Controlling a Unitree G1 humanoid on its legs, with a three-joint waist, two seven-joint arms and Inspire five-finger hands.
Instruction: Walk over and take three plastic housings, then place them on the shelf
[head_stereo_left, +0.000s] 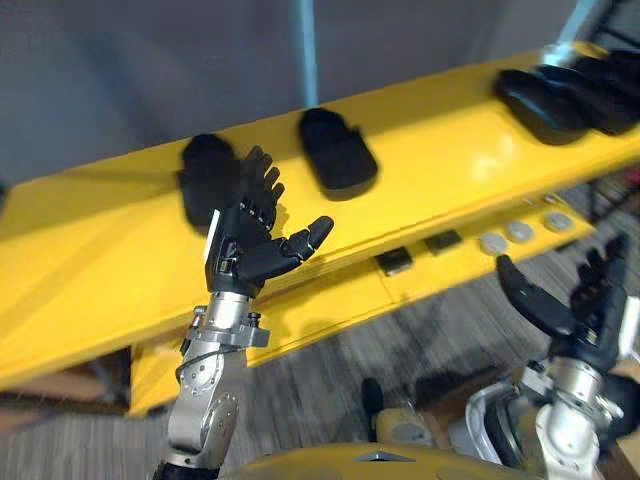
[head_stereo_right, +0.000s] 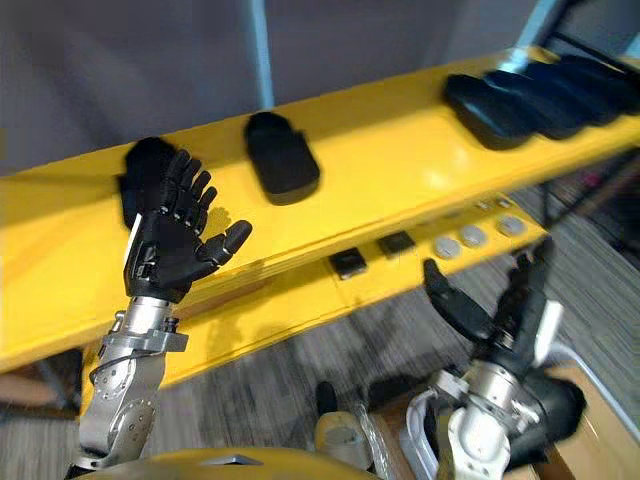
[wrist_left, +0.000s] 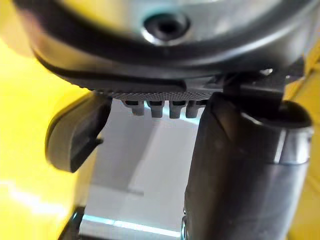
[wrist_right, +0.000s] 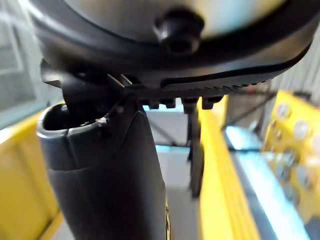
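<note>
Yellow shelf (head_stereo_left: 450, 150) bears black housings (head_stereo_left: 338, 152), grey wall (head_stereo_left: 150, 70) at twelve o'clock; left hand (head_stereo_left: 240, 250), right hand (head_stereo_left: 592, 318) both released.

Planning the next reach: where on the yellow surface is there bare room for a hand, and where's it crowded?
Bare: yellow surface between the middle housing and the right-end cluster; also left of the left housing, which sits behind the open left hand. Crowded: right end, housings overlap.

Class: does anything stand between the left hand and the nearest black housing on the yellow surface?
Nothing visible does. The open left hand is raised right in front of that housing on the yellow surface.
</note>
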